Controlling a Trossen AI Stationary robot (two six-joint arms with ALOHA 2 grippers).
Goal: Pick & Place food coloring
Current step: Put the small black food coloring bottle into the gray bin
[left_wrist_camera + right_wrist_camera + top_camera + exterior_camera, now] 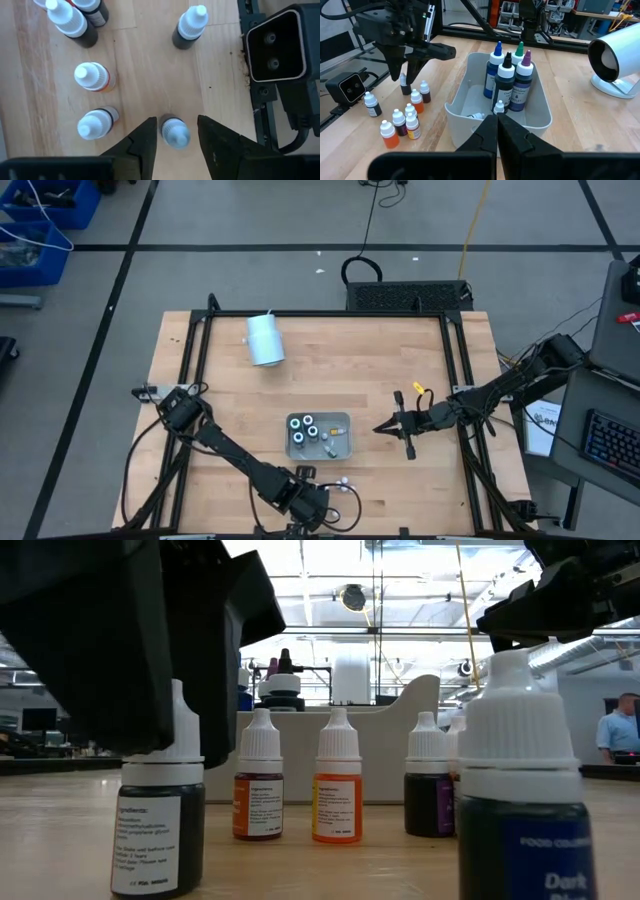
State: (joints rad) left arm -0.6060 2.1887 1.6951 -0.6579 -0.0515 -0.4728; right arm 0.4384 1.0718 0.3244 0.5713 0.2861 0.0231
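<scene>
Several small white-capped food coloring bottles [402, 120] stand upright on the wooden table near its front edge. They also show in the left wrist view [92, 77] and the low view [335, 790]. My left gripper [176, 120] is open above them, pointing down. Its fingers stand on either side of one dark small bottle [175, 134], with a gap showing on one side. Larger bottles with coloured tops [507, 75] stand in the grey tray [470, 115]. My right gripper [497, 130] is shut and empty, just right of the tray [345, 420].
A large white lamp stands at the table's far left. A small black camera box [277, 45] sits at the front edge beside the bottles. A black frame runs around the tabletop [455, 380]. Bare wood lies between tray and lamp.
</scene>
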